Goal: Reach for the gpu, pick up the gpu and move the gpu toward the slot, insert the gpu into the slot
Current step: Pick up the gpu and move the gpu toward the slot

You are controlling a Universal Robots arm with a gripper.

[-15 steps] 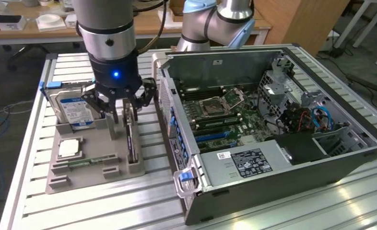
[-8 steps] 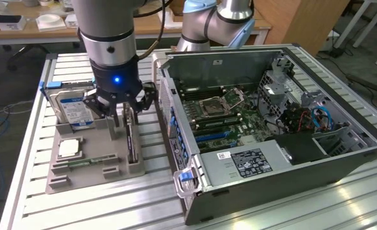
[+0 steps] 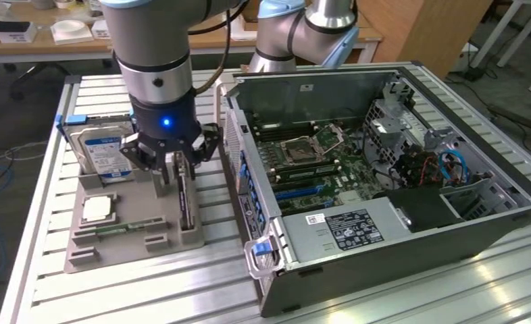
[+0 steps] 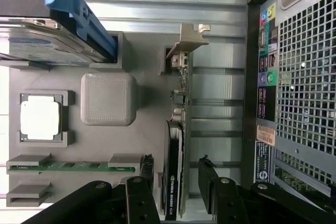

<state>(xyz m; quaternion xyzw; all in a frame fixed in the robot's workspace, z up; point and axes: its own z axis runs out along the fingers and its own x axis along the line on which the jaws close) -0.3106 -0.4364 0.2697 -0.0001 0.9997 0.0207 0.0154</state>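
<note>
Am seeing jaws standing wide, holding nothing. gpu standing on edge in grey holder, sitting directly between jaws, one finger flanking each face, gaps both sides. Long axis running across closing line, bracket end pointing away from jaws.

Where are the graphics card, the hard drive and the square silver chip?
graphics card (image 4: pixel 177 124), wrist view, midway along its upturned edge.
hard drive (image 3: pixel 101 154), exterior view, on its blue label.
chip (image 4: pixel 41 119), wrist view, middle of its silver lid.
</note>
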